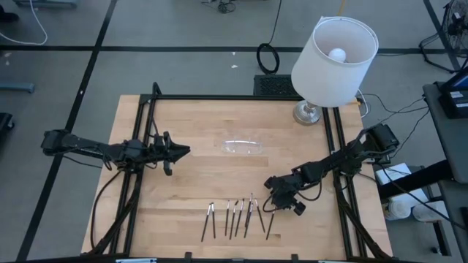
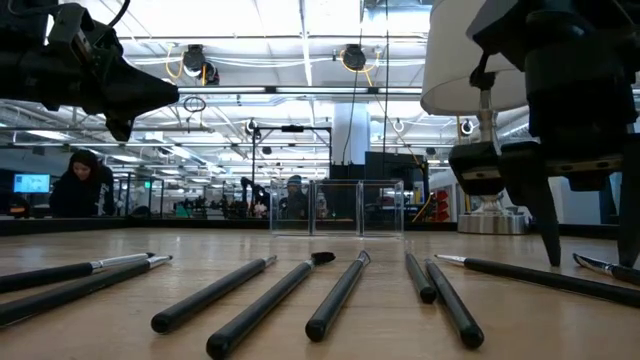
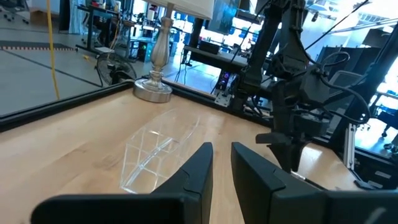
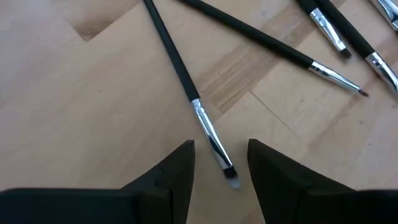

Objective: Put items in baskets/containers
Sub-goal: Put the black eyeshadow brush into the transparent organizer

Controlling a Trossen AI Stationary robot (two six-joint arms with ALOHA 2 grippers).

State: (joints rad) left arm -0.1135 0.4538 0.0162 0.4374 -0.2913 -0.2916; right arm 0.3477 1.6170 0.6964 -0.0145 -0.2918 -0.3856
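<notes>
Several thin black brushes (image 1: 234,218) with silver ferrules lie side by side on the wooden table near its front edge. My right gripper (image 1: 269,191) hangs open just above their far right end, slanting down. In the right wrist view its fingertips (image 4: 221,155) stand on either side of one brush's bristle tip (image 4: 230,177) without touching it. That brush (image 4: 208,127) lies flat on the wood. The clear tray (image 1: 243,146) rests on the table's middle, also seen in the left wrist view (image 3: 155,149). My left gripper (image 1: 179,151) waits at the left, level, with a narrow gap between its fingers (image 3: 222,165).
A white-shaded lamp (image 1: 333,62) stands on its metal base (image 1: 308,113) at the table's far right corner. Black frame rails (image 1: 139,131) run along the left and right sides. Bare wood lies between the brushes and the tray. A person (image 2: 85,185) sits in the room behind.
</notes>
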